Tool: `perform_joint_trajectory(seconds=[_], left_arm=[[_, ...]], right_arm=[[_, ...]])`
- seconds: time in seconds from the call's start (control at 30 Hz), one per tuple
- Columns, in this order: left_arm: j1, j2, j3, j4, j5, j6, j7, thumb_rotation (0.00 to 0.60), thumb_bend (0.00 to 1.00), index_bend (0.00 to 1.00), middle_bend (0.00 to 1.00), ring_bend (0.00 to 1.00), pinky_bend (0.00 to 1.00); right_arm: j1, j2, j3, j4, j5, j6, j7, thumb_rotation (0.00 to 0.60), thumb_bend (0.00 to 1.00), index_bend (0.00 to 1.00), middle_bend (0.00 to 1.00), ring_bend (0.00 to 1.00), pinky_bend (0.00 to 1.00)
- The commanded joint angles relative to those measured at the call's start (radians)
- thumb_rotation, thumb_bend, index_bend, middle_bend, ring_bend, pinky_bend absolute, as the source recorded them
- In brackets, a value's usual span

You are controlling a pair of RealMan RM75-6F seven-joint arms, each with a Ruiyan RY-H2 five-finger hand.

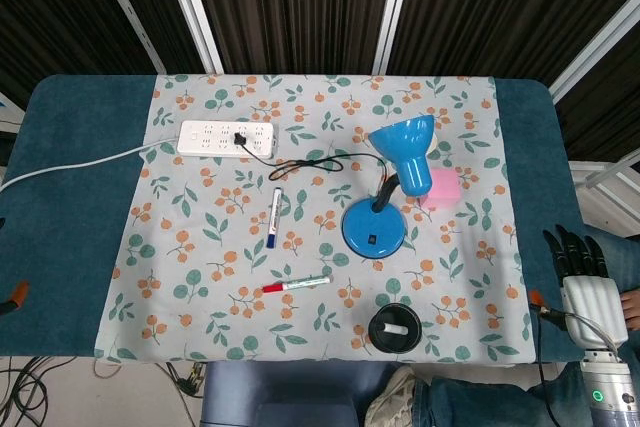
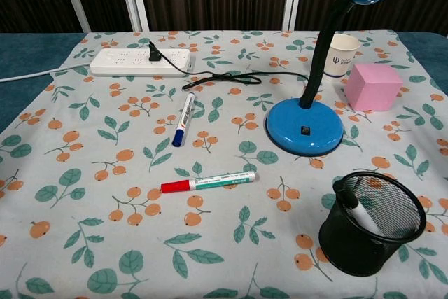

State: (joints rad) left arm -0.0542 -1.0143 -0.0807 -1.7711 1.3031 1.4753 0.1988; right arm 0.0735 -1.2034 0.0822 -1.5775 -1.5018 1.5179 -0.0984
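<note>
- Overhead, one right hand (image 1: 580, 265) is seen off the table's right edge, its dark fingers spread apart and nothing held; the left hand is only just in view at the left edge.
- Nearest it, one round black mesh pen holder (image 1: 394, 328) is set at the near edge of the floral cloth (image 1: 200, 247).
- Two markers are counted on the cloth: a red-capped marker (image 1: 295, 285) and a blue-capped marker (image 1: 274, 217).
- One glossy blue desk lamp (image 1: 378, 222), one pink cube (image 1: 443, 187) and one white power strip (image 1: 226, 137) are also laid out.
- From the chest, one black-capped white marker (image 2: 352, 206) is seen leaning inside the holder, and one paper cup (image 2: 341, 54) behind the cube.
</note>
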Motion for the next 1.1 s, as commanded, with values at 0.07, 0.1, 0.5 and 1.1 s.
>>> perform_joint_trajectory(seconds=[0.07, 0.1, 0.5, 1.1], left_arm=[[0.000, 0.000, 0.000, 0.000, 0.001, 0.001, 0.000, 0.600, 0.28, 0.04, 0.04, 0.00, 0.10], [0.000, 0.000, 0.000, 0.000, 0.001, 0.001, 0.000, 0.600, 0.28, 0.04, 0.04, 0.00, 0.10], [0.001, 0.001, 0.000, 0.000, -0.001, 0.001, -0.001, 0.600, 0.28, 0.04, 0.04, 0.00, 0.10], [0.002, 0.002, -0.001, -0.002, 0.000, 0.005, -0.002, 0.600, 0.28, 0.04, 0.04, 0.00, 0.10]], right_arm=[[0.000, 0.000, 0.000, 0.000, -0.001, 0.000, -0.001, 0.600, 0.33, 0.01, 0.04, 0.06, 0.00], [0.000, 0.000, 0.000, 0.000, -0.001, 0.000, -0.001, 0.600, 0.33, 0.01, 0.04, 0.06, 0.00], [0.000, 0.001, -0.002, -0.004, -0.001, -0.002, 0.000, 0.600, 0.33, 0.01, 0.04, 0.06, 0.00], [0.007, 0.009, -0.012, -0.009, 0.000, -0.033, 0.028, 0.600, 0.33, 0.01, 0.07, 0.13, 0.05]])
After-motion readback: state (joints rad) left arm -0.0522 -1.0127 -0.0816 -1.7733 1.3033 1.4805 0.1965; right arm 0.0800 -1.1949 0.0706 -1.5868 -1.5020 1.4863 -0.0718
